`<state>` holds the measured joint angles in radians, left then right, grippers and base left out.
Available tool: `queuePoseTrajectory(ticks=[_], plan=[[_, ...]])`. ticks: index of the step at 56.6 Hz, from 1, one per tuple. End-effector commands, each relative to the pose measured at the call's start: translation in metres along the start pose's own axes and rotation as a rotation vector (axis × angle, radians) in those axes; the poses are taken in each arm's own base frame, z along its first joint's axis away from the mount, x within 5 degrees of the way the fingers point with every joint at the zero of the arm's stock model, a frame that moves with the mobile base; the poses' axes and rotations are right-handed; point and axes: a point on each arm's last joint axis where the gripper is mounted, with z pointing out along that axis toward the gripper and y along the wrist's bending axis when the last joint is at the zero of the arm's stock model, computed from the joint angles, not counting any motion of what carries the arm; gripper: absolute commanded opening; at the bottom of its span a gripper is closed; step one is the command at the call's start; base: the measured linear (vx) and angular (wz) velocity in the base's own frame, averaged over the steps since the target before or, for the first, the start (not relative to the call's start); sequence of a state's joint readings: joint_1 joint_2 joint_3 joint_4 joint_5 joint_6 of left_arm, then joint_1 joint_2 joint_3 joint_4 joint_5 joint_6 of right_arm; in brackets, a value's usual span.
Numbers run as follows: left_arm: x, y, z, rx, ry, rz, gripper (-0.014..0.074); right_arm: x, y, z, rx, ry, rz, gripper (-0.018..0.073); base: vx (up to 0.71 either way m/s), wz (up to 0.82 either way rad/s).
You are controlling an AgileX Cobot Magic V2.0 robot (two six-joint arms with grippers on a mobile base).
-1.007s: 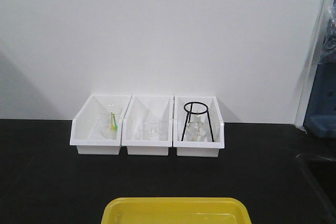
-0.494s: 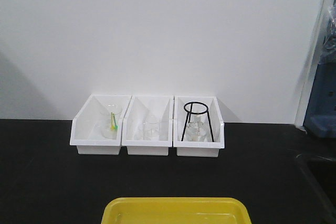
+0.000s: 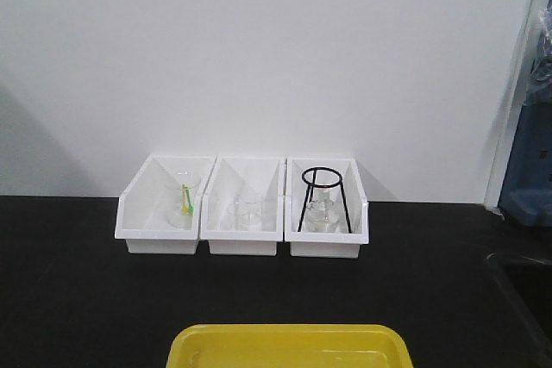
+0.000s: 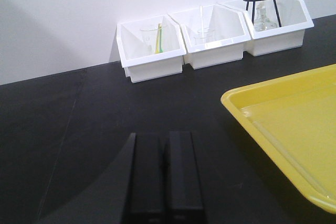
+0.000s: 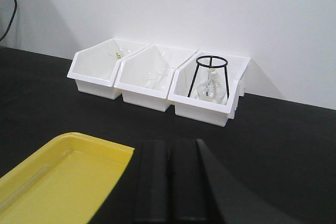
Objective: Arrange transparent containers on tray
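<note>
While glassware sits in three far white bins (image 3: 241, 213), my yellow tray (image 3: 289, 344) lies near.
Left gripper (image 4: 164, 177) and right gripper (image 5: 169, 179) both have fingers pressed together, holding nothing.

Bright yellow tray (image 3: 289, 344) on a black table (image 3: 69, 282); three white bins (image 3: 244, 208), a black wire stand (image 3: 323, 199), clear glassware (image 3: 249, 213), one green-yellow stick (image 3: 185, 199).

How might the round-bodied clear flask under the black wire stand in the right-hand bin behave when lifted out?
The flask looks like thin clear glass: probably fragile and slippery. Its rounded body may roll once set down. The black wire stand stands over it, so a straight lift would likely snag the ring.
</note>
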<state>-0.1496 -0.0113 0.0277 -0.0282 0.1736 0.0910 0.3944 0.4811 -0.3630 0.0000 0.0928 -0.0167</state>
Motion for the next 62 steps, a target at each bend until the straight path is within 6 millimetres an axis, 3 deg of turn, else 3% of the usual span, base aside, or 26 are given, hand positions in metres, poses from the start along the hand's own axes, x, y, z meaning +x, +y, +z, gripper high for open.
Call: queuePoseTrajectory(ticks=[1,23,32,41,49,62], plan=[[0.003,0.0,0.0,-0.011,-0.076,-0.009,-0.0006,-0.017,-0.001,-0.001,0.005,-0.109,-0.009,-0.0011,0.0,0.0],[0.003,0.0,0.0,-0.011,-0.076,-0.009,-0.0006,-0.012,-0.001,-0.002,0.006,-0.1,-0.01,-0.0011,0.0,0.0],[0.003,0.0,0.0,-0.011,-0.076,-0.009,-0.0006,0.018,-0.012,-0.014,0.132,-0.084,0.001,-0.0011,0.0,0.0],[0.003,0.0,0.0,-0.011,-0.076,-0.009,-0.0006,0.063,-0.022,-0.032,0.318,-0.093,0.014,-0.0011,0.0,0.0],[0.003,0.0,0.0,-0.011,-0.076,-0.009,-0.0006,0.102,-0.02,-0.041,0.369,-0.12,0.012,-0.0011,0.0,0.0],[0.003,0.0,0.0,-0.011,-0.075,-0.009,-0.0006,0.109,-0.018,-0.043,0.351,-0.043,0.025,-0.0011,0.0,0.0]])
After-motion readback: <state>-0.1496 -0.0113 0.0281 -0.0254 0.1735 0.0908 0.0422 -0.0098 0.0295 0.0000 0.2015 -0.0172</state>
